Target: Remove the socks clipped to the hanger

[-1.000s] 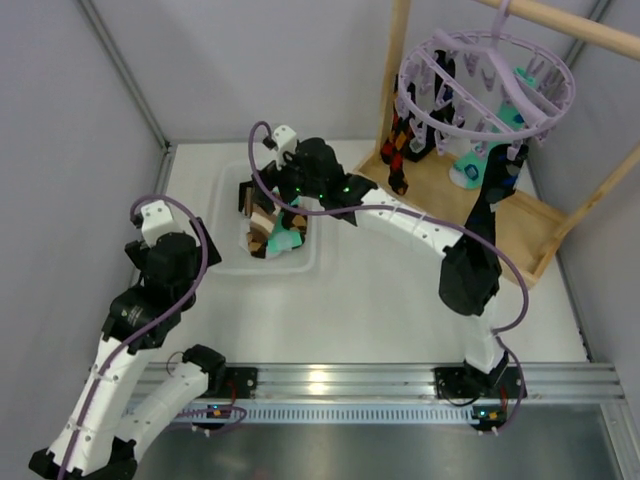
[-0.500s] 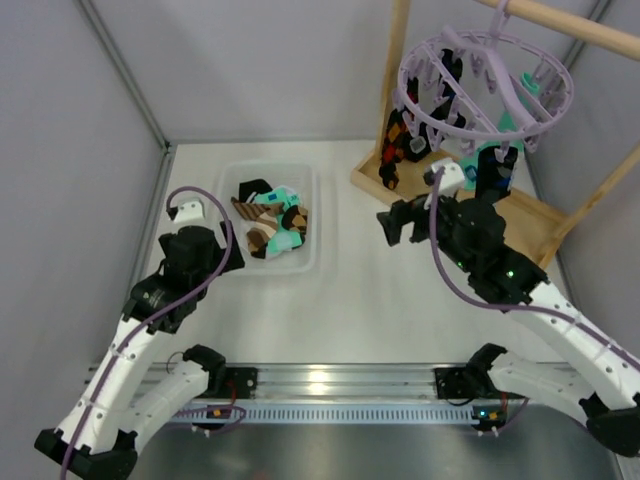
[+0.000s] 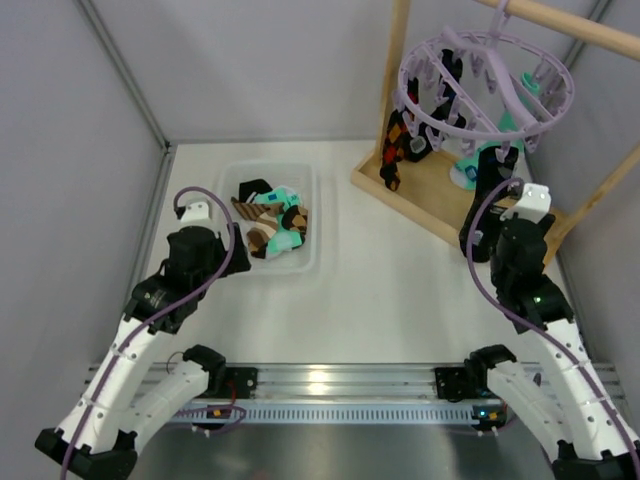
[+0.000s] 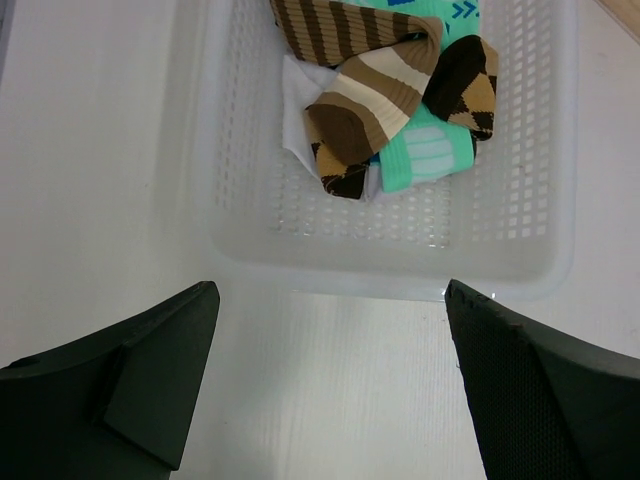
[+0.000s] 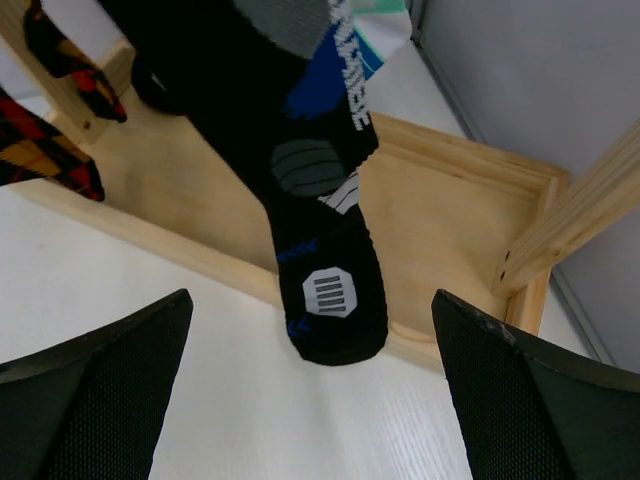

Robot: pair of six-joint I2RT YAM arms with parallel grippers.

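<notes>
Swung to frame right, the empty, wide-open right gripper (image 5: 310,330) faces a dangling black fabric sock (image 5: 322,235); next, pinch and unclip it.

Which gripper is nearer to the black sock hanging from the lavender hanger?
Right. The right gripper faces the black sock, close in front of its toe. The left gripper is far across the table, by the white basket.

Top view high overhead, left wrist close above basket (image 4: 380,285), right wrist near black sock (image 5: 322,215)
</notes>
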